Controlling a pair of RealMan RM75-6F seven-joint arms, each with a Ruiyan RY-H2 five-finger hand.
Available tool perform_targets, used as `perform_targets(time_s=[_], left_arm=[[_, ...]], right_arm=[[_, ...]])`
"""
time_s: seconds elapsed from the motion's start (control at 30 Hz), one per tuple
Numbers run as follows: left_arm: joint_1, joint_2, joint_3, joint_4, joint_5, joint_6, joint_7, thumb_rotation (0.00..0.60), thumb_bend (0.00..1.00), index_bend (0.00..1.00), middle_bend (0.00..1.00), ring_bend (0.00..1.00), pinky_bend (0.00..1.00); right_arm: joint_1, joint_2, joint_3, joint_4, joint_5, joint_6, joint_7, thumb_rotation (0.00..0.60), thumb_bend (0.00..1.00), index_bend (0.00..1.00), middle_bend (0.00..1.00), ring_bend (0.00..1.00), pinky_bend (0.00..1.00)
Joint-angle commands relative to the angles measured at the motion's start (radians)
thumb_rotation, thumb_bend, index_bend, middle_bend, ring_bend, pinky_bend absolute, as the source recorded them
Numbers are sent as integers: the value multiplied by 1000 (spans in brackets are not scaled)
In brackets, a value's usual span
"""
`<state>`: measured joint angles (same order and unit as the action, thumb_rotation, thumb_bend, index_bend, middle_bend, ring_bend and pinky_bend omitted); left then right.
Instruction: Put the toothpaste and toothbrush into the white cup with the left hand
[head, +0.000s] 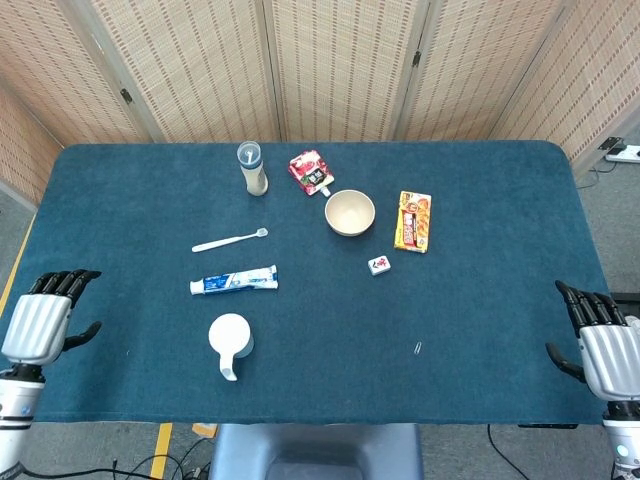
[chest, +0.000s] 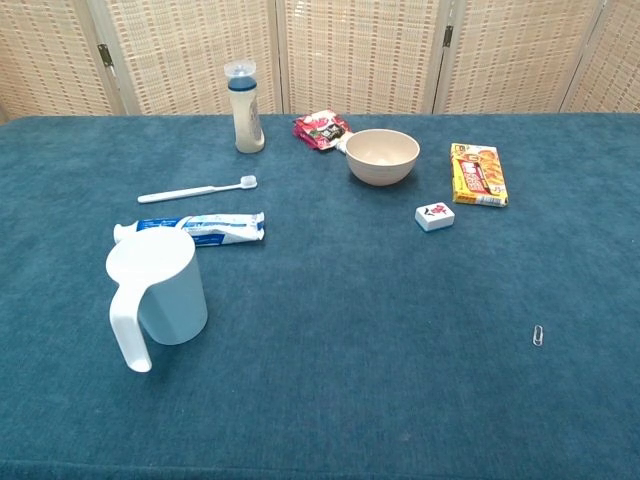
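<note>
**At the counter's left edge: left hand empty, first pickup not begun**

At the far left, the left hand (head: 40, 325) hovers at the edge of the counter (head: 480, 310), palm down, fingers spread and pointing inward, holding nothing. It shows only in the head view. It stands well apart from all three task items.

Moving right, the toothpaste (head: 234, 282) lies flat, its long axis across the counter, cap end toward the left hand. The toothbrush (head: 229, 241) lies flat just behind it, bristle end to the right; the two are near each other but do not touch. The white cup (head: 230, 340) stands upright nearest the robot, mouth open upward, handle toward the front edge. In the chest view the cup partly hides the cap end of the tube.

Recommendation: reach in over the cup rather than past it, so the forearm does not tip it. Grip the tube across its middle, lift clear, then turn it upright over the cup mouth before release. The toothbrush is thin and low on the cloth, so a fingertip pinch at mid-handle is judged the safer hold.

Further right, the bowl (head: 350, 212) and snack box (head: 413, 221) lie clear of the working area.

At the far right, the right hand (head: 604, 350) sits off the counter edge, fingers apart, empty.
</note>
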<state>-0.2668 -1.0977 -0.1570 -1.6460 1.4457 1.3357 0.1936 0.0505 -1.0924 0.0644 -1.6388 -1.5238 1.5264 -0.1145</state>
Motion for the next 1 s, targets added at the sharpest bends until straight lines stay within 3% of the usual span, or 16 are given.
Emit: perform_targets(time_s=[0.03,0.37,0.7,1.0], left_arm=[[-79,15,-38,2,-7,-89,-53,600,253,342,447,422,458],[-313,-32,-112,119,-52,-337,-109,600,253,380,648,631,782],[-511,-136,-133,220,-185,-563,-33,600,253,364,828,771,900],[-615,-270,-107,288,-308,-642,59,600,253,345,934,864,966]], right_arm=[[1,1,0,-3,1,-2,-4,600,166,2,171,170,178],[-3,5,-4,-14,-6,3,-12,600,166,2,171,170,178],[-4,8,-3,-19,3,0,-18,600,167,2,171,171,178],[2,8,0,-14,10,-14,-17,600,166,2,171,170,178]])
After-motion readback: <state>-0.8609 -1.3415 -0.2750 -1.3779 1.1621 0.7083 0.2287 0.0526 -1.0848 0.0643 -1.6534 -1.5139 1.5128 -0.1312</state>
